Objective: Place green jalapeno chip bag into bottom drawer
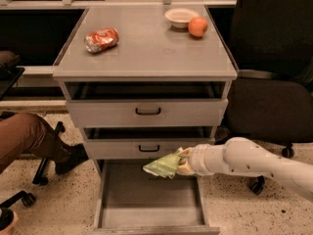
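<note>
Here, the gripper (185,161) reaches in from the right on its white arm (254,163), just in front of the middle drawer (146,148). Its fingers are closed on the right end of the green jalapeno chip bag (162,165). The bag hangs in the air above the rear of the bottom drawer (146,202), which is pulled out. The 2 upper drawers stand slightly open. On the tabletop (146,58) lie a crushed red-orange can (101,39) at the left and, at the back right, a white bowl (181,17) with an orange (197,27) just beside it.
</note>
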Tool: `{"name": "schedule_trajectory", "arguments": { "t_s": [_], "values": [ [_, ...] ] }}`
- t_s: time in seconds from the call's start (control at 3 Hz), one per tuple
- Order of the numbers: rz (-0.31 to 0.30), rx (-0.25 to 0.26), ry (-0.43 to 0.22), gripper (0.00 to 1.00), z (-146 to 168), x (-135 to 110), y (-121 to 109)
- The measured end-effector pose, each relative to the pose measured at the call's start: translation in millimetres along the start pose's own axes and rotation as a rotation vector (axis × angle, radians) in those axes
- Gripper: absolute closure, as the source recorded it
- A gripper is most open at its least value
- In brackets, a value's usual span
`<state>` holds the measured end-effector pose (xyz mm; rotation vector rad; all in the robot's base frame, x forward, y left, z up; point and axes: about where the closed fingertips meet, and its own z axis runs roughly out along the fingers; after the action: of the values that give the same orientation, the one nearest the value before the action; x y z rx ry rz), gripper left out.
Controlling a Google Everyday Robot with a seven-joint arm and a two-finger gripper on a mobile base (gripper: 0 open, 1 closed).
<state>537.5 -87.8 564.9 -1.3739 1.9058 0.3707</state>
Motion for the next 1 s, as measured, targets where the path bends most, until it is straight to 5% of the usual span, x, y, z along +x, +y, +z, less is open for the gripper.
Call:
{"name": "schedule_trajectory", "arguments": {
  "t_s": [0.67, 1.0],
  "values": [
    [0.037, -0.032, -0.052, 1.0, 134.2, 71.0, -8.8],
    [0.145, -0.089, -0.077, 1.0, 206.2, 108.2, 29.9]
  ]
}}
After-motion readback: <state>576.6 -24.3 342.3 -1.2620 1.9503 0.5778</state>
